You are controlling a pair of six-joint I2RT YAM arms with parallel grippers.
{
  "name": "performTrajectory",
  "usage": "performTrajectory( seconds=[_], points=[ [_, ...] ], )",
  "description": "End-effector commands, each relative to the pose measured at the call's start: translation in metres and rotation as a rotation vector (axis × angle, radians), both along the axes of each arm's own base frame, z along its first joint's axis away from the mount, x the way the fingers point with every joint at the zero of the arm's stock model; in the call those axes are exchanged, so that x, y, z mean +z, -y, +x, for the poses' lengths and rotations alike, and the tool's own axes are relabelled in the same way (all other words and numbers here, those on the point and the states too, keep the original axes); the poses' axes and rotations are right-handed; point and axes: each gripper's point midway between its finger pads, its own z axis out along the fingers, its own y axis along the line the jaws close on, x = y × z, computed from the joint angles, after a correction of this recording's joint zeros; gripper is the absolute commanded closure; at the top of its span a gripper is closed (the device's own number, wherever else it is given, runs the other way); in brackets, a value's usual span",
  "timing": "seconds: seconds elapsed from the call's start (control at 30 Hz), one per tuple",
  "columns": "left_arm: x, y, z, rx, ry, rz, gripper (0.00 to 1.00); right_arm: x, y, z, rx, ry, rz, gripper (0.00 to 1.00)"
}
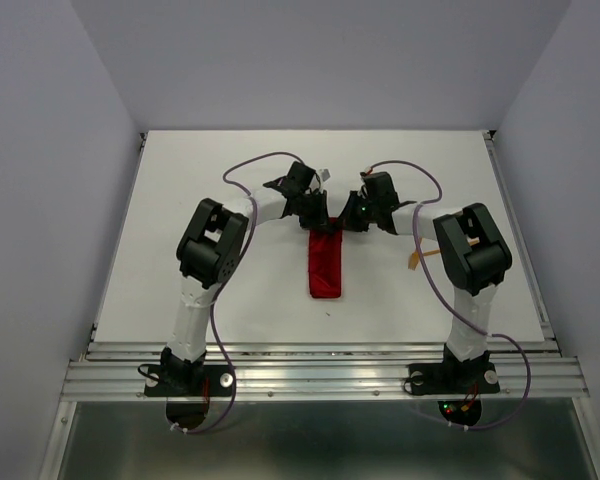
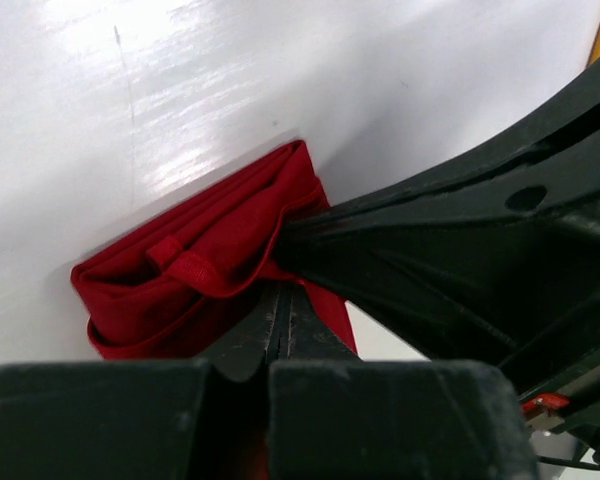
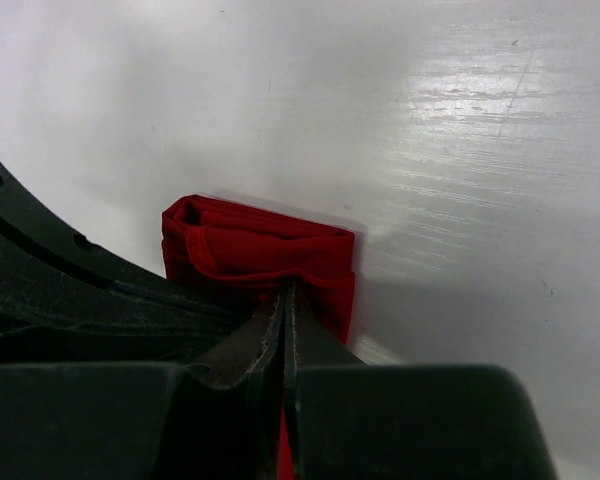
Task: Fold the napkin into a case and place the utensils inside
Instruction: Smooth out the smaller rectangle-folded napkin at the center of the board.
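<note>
Our left fingers point(image 2: 270, 325) and right fingers point(image 3: 270, 330) are both clenched on the far end of the red case point(image 1: 325, 268). It lies mid-tabletop point(image 1: 180, 200), long axis running near to far. Open surface spreads either side of it, edges well apart. An orange utensil point(image 1: 416, 261) lies right of the case, only partly seen.

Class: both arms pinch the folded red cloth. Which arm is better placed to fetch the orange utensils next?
Likely right. The utensils lie beside the right arm, on that side of the case; the left arm would have to reach across.
</note>
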Motion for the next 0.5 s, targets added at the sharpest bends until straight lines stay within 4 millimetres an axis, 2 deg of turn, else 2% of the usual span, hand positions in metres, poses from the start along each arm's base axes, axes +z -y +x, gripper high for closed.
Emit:
performTrajectory(
  seconds=[0.0, 0.1, 0.2, 0.33, 0.47],
  points=[
    [0.033, -0.015, -0.013, -0.021, 0.043, 0.04, 1.0, -0.019, 0.011, 0.0, -0.036, -0.037, -0.087, 0.96],
    [0.048, -0.023, -0.015, -0.012, 0.071, 0.057, 1.0, -0.017, 0.013, 0.002, -0.046, -0.027, -0.098, 0.96],
    [0.05, -0.034, -0.017, 0.002, 0.081, 0.081, 1.0, -0.014, 0.014, 0.002, -0.044, -0.018, -0.099, 0.97],
    [0.043, -0.046, -0.015, 0.035, 0.067, 0.089, 1.0, -0.006, 0.013, 0.003, -0.039, -0.003, -0.091, 0.97],
    [0.025, -0.051, -0.006, 0.07, 0.044, 0.114, 1.0, 0.004, 0.011, 0.005, -0.035, 0.018, -0.079, 0.97]
  ],
)
